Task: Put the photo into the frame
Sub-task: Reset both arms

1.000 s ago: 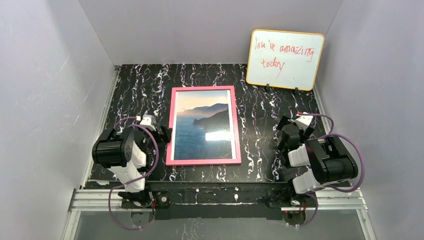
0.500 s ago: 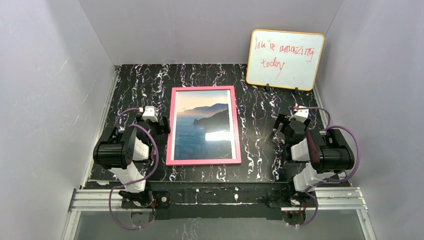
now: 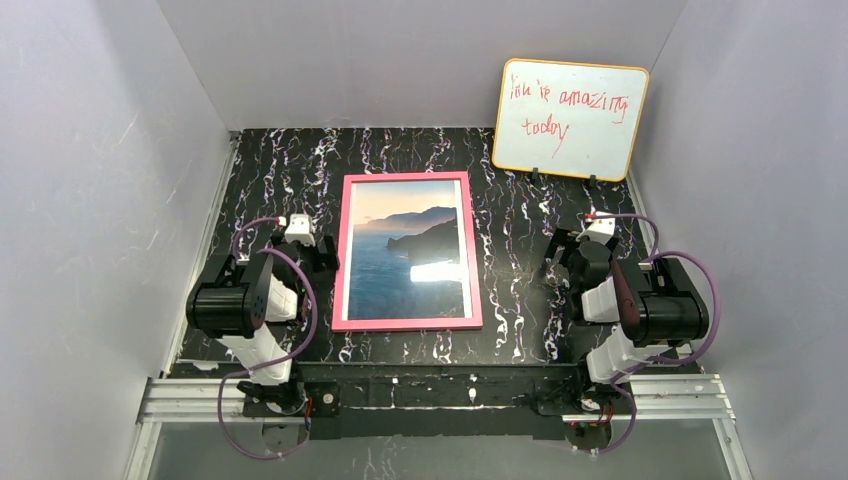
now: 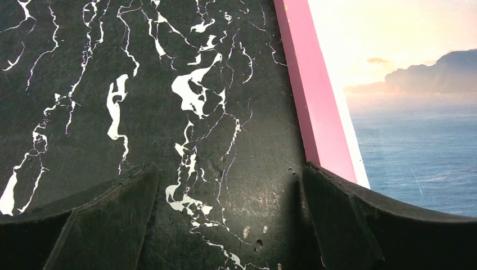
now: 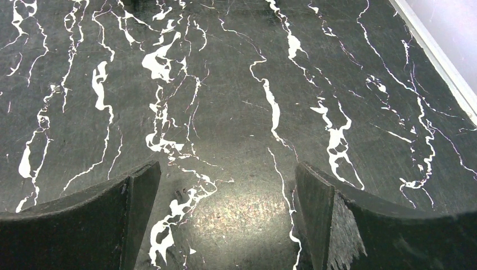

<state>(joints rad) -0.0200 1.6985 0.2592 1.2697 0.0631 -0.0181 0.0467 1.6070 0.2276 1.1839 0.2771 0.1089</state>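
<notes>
Photo (image 3: pixel 410 250): blue sea, dark headlands, orange-pink sky, seated in pink frame (image 3: pixel 407 323), flat mid-tabletop (image 3: pixel 520 200). Left pincer (image 4: pixel 228 174): jaws apart, just beside frame's left border. My left wrist view and the top view show a white sliver inside that border. Right pincer (image 5: pixel 228 169): apart, I see only marbling beneath.

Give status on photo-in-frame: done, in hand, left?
Done: the photo sits inside the frame, flat and face up on the table. In hand: nothing; left gripper and right gripper are open, empty, either side of the frame. Left: apparently nothing; its underside is hidden.
</notes>
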